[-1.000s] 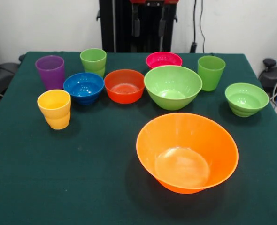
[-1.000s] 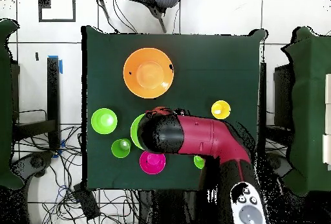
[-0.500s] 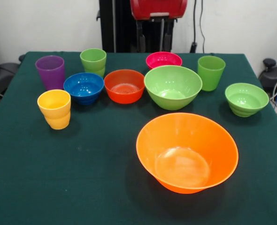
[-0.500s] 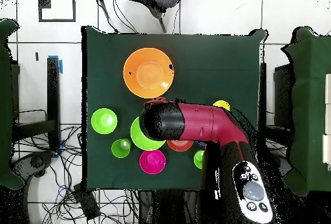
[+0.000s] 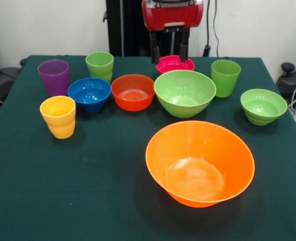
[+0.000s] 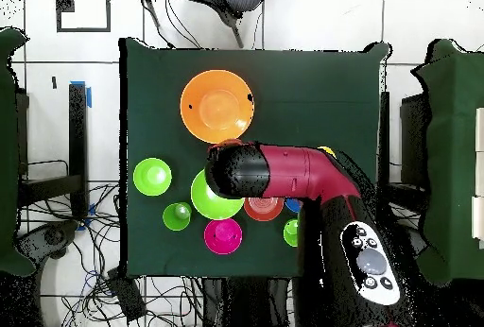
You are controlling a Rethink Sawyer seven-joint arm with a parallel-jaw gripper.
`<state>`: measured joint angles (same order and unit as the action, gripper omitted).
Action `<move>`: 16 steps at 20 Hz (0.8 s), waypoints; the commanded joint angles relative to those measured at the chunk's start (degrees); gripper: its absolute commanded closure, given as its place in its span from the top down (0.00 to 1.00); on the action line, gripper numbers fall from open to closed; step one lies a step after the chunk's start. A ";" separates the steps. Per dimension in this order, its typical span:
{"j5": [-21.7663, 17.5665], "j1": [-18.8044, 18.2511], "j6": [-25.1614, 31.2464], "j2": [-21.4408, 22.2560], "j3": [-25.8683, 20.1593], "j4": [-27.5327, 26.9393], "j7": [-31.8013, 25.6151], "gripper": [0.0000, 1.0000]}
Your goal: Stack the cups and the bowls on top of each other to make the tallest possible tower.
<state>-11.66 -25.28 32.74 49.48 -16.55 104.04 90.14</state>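
Green-clothed table (image 5: pixel 62 191), white tiled floor (image 6: pixel 312 21).

We see the worktop (image 5: pixel 88 191) covered in dark green cloth, matt and faintly napped. The huge orange bowl (image 5: pixel 200 162) is glossy plastic, its floor catching a pale sheen. The large light green bowl (image 5: pixel 184 93), the red-orange bowl (image 5: pixel 133 92) and the blue bowl (image 5: pixel 89 94) share that smooth, shiny plastic finish. The yellow cup (image 5: pixel 58 116) and the purple cup (image 5: pixel 53 77) look like smooth plastic too, the purple one slightly translucent. The arm's red shell (image 5: pixel 172 12) is glossy hard plastic; the pincer (image 5: pixel 168 52) has dull black fingers.
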 commanded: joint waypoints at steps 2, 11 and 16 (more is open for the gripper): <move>-8.11 -1.08 3.64 -5.22 -4.82 -6.65 -9.18 1.00; -13.23 0.69 5.86 -11.60 -3.51 -15.00 -8.22 1.00; -11.69 -2.64 6.42 -12.34 -7.28 -13.69 -10.72 1.00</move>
<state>-19.97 -26.39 32.75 41.13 -18.53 93.50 90.14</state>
